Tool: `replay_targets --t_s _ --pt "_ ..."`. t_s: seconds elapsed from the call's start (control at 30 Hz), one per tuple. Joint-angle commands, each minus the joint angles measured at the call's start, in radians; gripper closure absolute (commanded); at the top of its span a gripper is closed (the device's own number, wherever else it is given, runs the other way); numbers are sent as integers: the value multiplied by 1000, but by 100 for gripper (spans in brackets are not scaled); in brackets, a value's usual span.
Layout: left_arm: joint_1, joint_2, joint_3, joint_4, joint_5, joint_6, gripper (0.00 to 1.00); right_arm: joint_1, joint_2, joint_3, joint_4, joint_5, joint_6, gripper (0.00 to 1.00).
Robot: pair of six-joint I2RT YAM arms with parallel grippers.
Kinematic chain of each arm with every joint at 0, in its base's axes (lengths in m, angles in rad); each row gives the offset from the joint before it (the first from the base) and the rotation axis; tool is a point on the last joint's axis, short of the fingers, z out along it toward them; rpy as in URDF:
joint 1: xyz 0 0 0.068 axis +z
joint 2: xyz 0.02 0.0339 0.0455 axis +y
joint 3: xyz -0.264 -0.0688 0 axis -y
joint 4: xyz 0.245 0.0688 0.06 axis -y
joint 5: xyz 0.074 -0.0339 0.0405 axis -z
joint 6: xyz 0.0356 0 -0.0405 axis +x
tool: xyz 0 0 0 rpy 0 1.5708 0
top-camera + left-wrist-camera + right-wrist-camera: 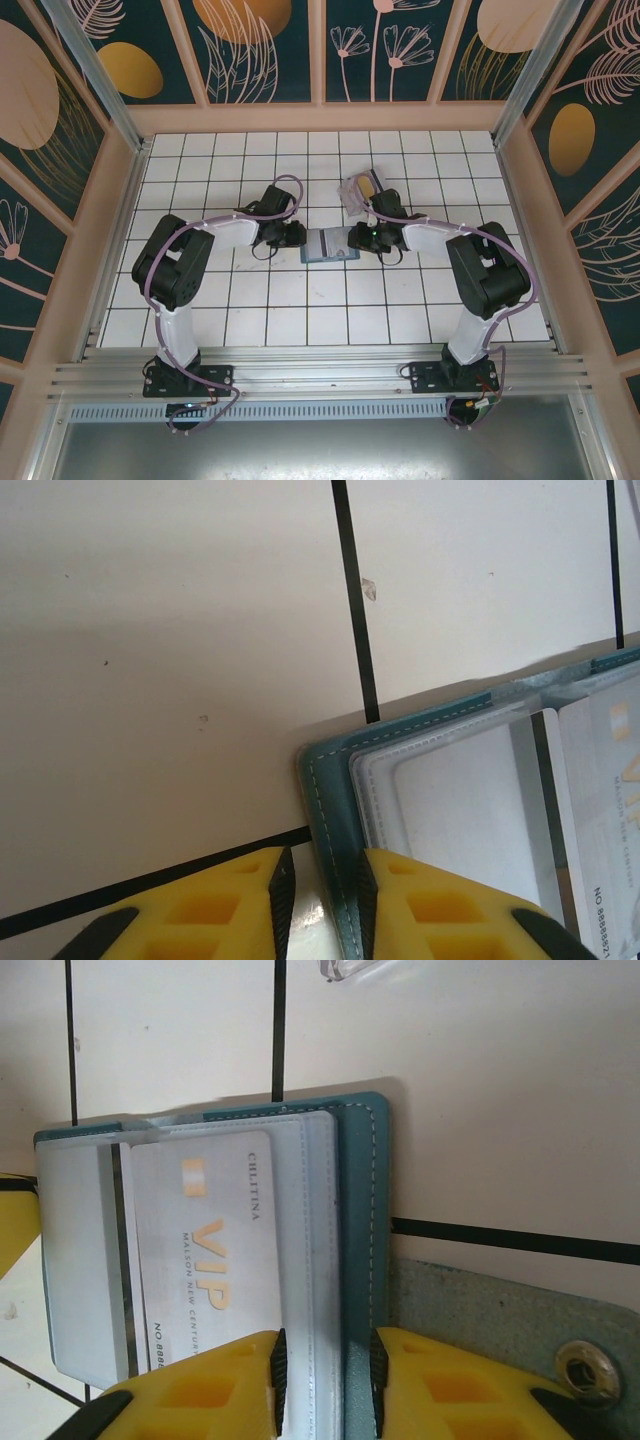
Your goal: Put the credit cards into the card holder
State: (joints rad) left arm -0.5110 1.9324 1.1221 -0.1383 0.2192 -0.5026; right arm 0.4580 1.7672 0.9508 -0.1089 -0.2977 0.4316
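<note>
The teal-blue card holder (328, 246) lies open and flat on the white grid in the middle of the table. A silvery card marked VIP (200, 1230) sits in the pocket of its right leaf, and the same card (600, 800) shows in the left wrist view. More credit cards (358, 188), pale lilac with a yellow one, lie just behind my right arm. My left gripper (298, 237) (322, 880) is open a little, straddling the holder's left teal edge (325, 780). My right gripper (362, 238) (326, 1360) is open a little over the right edge (358, 1160).
A teal tab with a metal snap (582, 1368) sticks out from the holder's right side. Painted wall panels (265, 50) and metal posts (100, 80) close in the table on three sides. Bare tiles (300, 310) lie in front of the holder.
</note>
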Motion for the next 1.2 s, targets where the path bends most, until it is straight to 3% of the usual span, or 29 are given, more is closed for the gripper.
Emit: replay_targets --t_s 0.0,0.23,0.57,1.17 --pt "-7 2 -41 -74 2 -10 71 -5 8 8 15 -22 10 69" --pt "-7 6 -86 56 194 -96 66 -5 49 10 13 -13 2 69" --pt "-6 1 -120 227 385 -229 64 -4 67 -19 47 -34 15 69" --pt "-6 -84 -94 370 496 -336 65 -5 87 -17 55 -53 15 70"
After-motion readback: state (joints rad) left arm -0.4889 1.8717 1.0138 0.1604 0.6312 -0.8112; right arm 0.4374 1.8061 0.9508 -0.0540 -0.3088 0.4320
